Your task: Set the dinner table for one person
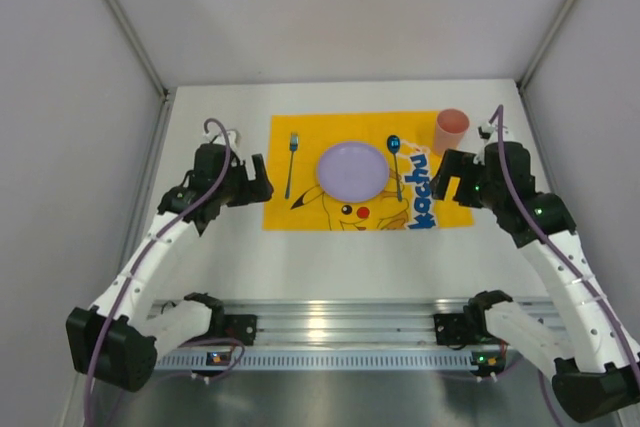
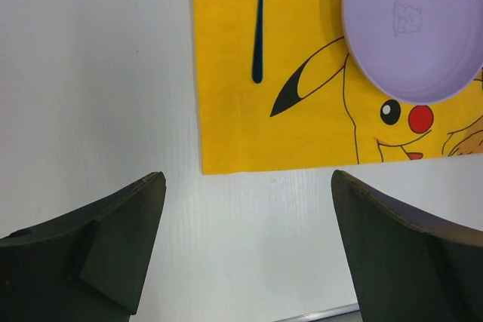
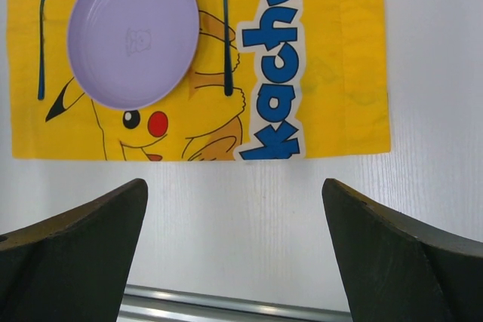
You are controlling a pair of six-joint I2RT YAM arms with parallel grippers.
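One dinner table (image 1: 330, 257), plain white, spans the whole work area and bears every item below; one yellow Pikachu-print mat (image 1: 450, 212) lies flat on its far middle part; one lilac plate (image 1: 351, 169) sits at the mat's centre, right way up; one blue fork (image 1: 291, 162) lies on the mat left of the plate, apart from it, tines toward the far side; one blue spoon (image 1: 396, 162) lies just beside the plate's right rim, bowl toward the far side; one salmon-pink cup (image 1: 451, 129) stands upright at the mat's far right corner. Two grippers: left gripper (image 2: 247, 179) released, fingers spread wide, nothing between them, above bare table by the mat's near left corner; right gripper (image 3: 234, 182) likewise released and empty, above bare table by the mat's near edge.
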